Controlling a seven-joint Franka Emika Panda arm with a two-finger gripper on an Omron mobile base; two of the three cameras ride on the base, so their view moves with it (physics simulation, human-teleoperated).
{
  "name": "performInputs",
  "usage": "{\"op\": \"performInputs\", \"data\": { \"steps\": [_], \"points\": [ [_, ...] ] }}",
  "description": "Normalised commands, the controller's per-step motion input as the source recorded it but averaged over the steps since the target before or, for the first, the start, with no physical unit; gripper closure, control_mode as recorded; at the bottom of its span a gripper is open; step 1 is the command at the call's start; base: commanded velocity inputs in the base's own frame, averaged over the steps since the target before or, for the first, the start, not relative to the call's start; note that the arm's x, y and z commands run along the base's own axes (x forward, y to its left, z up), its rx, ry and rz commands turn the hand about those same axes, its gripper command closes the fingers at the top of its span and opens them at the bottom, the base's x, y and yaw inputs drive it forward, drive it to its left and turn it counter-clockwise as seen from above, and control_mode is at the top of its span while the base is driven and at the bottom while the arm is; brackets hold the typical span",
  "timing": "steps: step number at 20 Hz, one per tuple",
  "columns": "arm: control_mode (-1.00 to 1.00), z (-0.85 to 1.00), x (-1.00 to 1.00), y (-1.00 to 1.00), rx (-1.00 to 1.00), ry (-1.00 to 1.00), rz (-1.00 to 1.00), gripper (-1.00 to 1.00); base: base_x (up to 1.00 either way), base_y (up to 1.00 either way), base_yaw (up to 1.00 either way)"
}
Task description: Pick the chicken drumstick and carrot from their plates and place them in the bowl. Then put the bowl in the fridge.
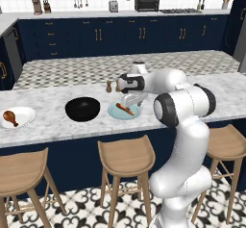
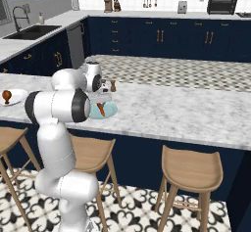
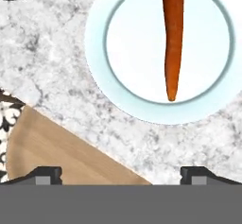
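a: reading left to right, what lies around your pincer (image 3: 121, 173)?

b: far to its left, the chicken drumstick (image 1: 9, 118) on the white plate (image 1: 25, 112); nearer left, the black bowl (image 1: 82, 109); just ahead and below, the carrot (image 3: 173, 38) on the pale blue plate (image 3: 97, 67).

a: and its state?

b: released, tips wide apart, touching nothing.
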Motion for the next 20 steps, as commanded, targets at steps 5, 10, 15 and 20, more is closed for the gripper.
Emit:
{"op": "performInputs", "data": {
  "steps": [5, 10, 15, 20],
  "points": [
    [-1.0, -0.4, 0.79, 0.16, 0.0, 0.03, 0.07, -1.0, 0.0, 0.0, 0.0],
    [-1.0, -0.41, 0.7, 0.1, 0.0, 0.03, 0.03, -1.0, 0.0, 0.0, 0.0],
    [-1.0, -0.36, 0.41, 0.0, 0.0, 0.0, 0.01, -1.0, 0.0, 0.0, 0.0],
    [-1.0, -0.43, 0.31, 0.0, 0.0, 0.0, 0.02, -1.0, 0.0, 0.0, 0.0]
  ]
}}
